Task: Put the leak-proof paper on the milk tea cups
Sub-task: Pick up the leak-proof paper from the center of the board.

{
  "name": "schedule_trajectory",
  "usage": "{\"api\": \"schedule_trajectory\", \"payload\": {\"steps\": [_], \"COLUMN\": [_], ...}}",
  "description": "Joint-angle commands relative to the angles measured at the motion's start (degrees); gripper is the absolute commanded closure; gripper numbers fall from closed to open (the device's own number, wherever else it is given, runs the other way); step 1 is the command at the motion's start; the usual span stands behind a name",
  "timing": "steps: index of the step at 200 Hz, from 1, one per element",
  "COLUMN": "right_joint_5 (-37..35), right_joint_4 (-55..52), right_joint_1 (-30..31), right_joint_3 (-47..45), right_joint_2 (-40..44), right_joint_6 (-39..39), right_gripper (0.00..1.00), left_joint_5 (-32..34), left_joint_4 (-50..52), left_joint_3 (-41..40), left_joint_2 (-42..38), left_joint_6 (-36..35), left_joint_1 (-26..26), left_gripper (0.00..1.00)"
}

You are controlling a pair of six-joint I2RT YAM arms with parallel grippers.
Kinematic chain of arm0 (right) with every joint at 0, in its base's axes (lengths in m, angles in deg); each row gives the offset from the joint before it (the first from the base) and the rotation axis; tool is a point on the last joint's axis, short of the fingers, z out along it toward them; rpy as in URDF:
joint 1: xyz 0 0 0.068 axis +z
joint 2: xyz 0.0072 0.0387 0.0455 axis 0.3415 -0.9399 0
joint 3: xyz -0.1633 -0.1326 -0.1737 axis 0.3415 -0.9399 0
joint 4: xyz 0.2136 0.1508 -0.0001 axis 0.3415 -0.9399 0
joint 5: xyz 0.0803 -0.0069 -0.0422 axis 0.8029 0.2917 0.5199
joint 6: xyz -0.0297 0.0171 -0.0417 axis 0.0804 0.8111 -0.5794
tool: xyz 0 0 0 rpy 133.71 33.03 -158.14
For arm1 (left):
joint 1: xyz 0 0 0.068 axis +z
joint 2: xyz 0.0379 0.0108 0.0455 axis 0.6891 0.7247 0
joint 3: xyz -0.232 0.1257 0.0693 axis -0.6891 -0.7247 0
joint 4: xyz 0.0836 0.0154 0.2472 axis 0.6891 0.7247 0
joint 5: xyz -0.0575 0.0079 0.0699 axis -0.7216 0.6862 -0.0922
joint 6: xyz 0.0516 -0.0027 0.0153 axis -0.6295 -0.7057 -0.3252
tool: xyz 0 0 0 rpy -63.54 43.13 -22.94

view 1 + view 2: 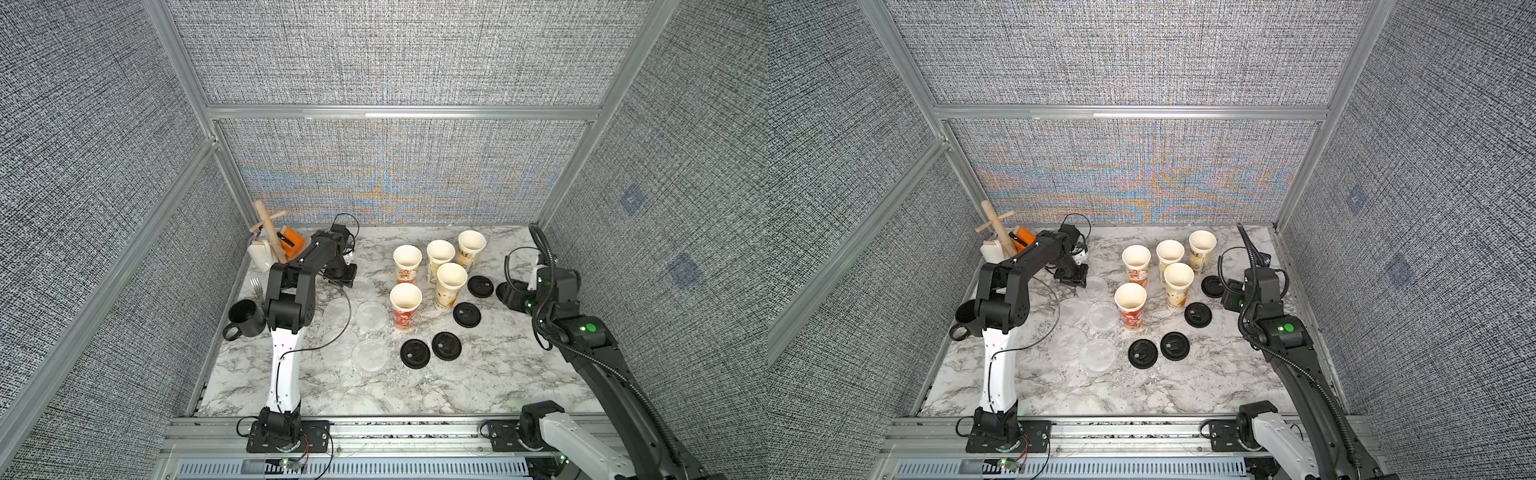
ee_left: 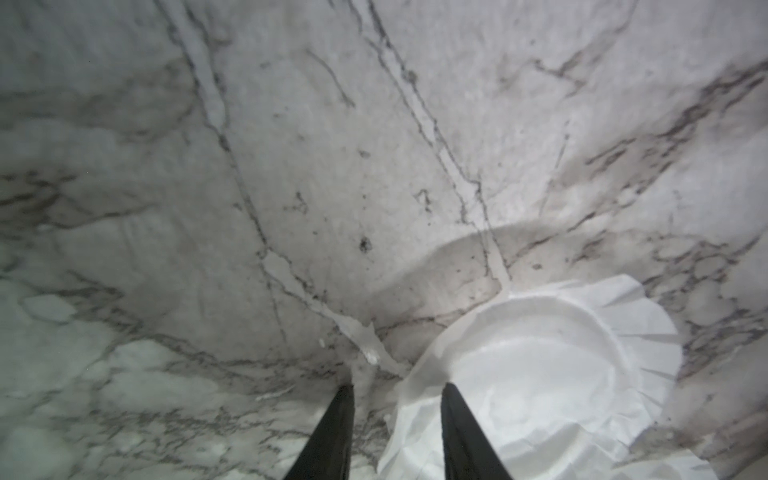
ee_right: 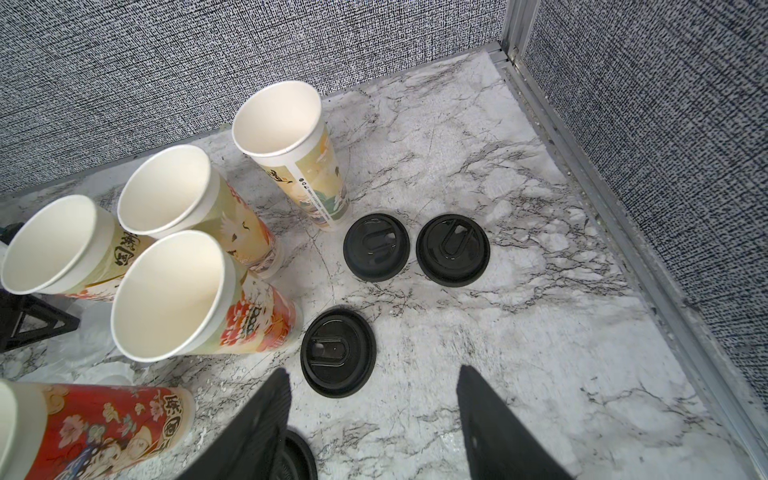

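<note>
Straddling the pleated rim of one leak-proof paper [image 2: 540, 374] just left of the milk tea cups [image 1: 407, 259], with left fingers [image 2: 336, 428] apart. Judging it light, floppy, easily creased; pinching at the rim seeming safest. Hovering right of the cups, with right fingers [image 3: 249, 428] apart, empty.

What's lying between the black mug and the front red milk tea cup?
In both top views, the left arm crosses that stretch, then two leak-proof paper discs lie flat on the marble tabletop beside the cup.
</note>
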Motion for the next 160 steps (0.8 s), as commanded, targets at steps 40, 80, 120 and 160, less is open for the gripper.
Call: {"api": "schedule_trajectory", "payload": {"steps": [40,80,120,160], "right_joint_5": [0.45,0.47,1.34,2.49], "right_joint_4": [1.12,-0.26,-1.53,-1.98], "right_joint_1": [-0.05,-0.22,-0.59,-1.05], "right_joint_3": [0.35,1.75,2.59,2.56], "right_joint_2": [0.32,1.60,2.91,3.11], "right_joint_6": [-0.61,-0.75,-0.94,-1.20], "right_gripper": [0.42,0.42,0.42,0.42], "left_joint_5": [1.90,2.91,2.69,0.26], "left_joint_4": [-1.44,-0.94,1.66,6.08], "left_joint_3": [-3.49,-4.17,-4.62,-4.85], "left_joint_2": [-2.17,-8.05,-17.90,-28.91], "left_joint_6": [-0.36,1.02,3.45,6.67], "left_joint_1": [-0.91,-1.49,-3.25,-7.88], "left_gripper": [1.00,1.00,1.00,1.00]}}
